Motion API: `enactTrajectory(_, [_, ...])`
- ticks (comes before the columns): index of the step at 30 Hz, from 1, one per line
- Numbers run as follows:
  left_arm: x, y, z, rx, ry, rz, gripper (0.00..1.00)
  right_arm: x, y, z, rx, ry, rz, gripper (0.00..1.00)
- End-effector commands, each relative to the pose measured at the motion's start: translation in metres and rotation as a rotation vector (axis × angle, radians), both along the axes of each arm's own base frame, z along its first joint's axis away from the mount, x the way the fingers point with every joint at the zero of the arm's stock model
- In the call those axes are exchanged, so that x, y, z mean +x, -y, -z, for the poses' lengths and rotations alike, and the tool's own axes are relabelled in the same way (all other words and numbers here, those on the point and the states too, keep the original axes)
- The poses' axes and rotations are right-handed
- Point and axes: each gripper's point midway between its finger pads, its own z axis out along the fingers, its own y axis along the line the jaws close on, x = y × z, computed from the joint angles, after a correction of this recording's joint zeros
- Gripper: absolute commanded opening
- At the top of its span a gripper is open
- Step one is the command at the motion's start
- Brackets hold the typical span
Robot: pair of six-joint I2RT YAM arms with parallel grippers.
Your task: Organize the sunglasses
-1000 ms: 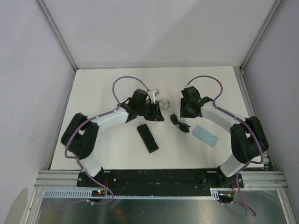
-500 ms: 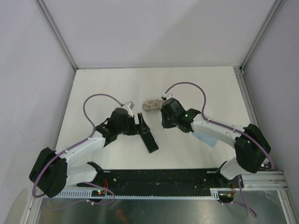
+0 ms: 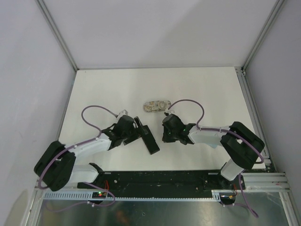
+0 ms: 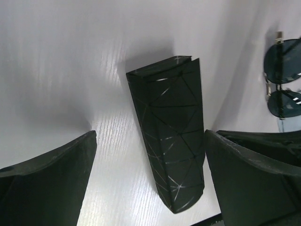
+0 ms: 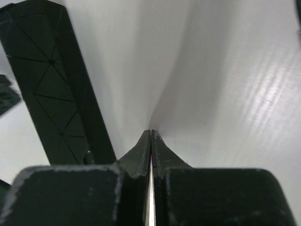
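Note:
One pair of sunglasses [image 4: 281, 77], thin wire frame with dark lenses, lies at the right edge of the left wrist view. In the top view it is hidden under the right arm. My left gripper [image 4: 149, 141] is open wide, its fingers [image 4: 51, 179] at the far end of the black oblong case [image 4: 171, 136] without touching it. My right gripper [image 5: 150, 133] is shut with nothing between its fingers, its tip low over the bare table just right of that case [image 5: 51, 89]. From above, the left gripper [image 3: 139, 128] and right gripper [image 3: 164, 135] flank the case [image 3: 148, 137].
The beige patterned oval case [image 3: 156, 106] lies farther back, behind both grippers. The white table [image 3: 103, 94] ends at a metal rail along the near edge. Grey walls enclose the left, right and back.
The left arm has drawn back from the beige case to the black case and opened wide. The right arm has swung in over the sunglasses toward the black case, and its gripper has shut.

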Motion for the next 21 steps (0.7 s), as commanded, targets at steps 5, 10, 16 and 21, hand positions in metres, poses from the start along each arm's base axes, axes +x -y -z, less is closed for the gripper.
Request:
enactTrajectory(5, [0.024, 0.023, 0.003, 0.018, -0.011, -0.071, 1.00, -0.003, -0.053, -0.023, 0.222, 0.028, -0.092, 0.00])
enactTrajectory(10, [0.032, 0.035, 0.006, 0.047, -0.013, -0.027, 1.00, -0.012, -0.073, -0.038, 0.294, 0.058, -0.177, 0.00])
enactTrajectory(16, [0.033, 0.039, 0.014, 0.068, -0.031, 0.005, 0.96, -0.019, -0.085, -0.052, 0.351, 0.083, -0.241, 0.00])
enactTrajectory(21, [0.032, 0.035, 0.017, 0.092, -0.022, 0.016, 0.81, -0.021, -0.088, -0.058, 0.368, 0.083, -0.249, 0.00])
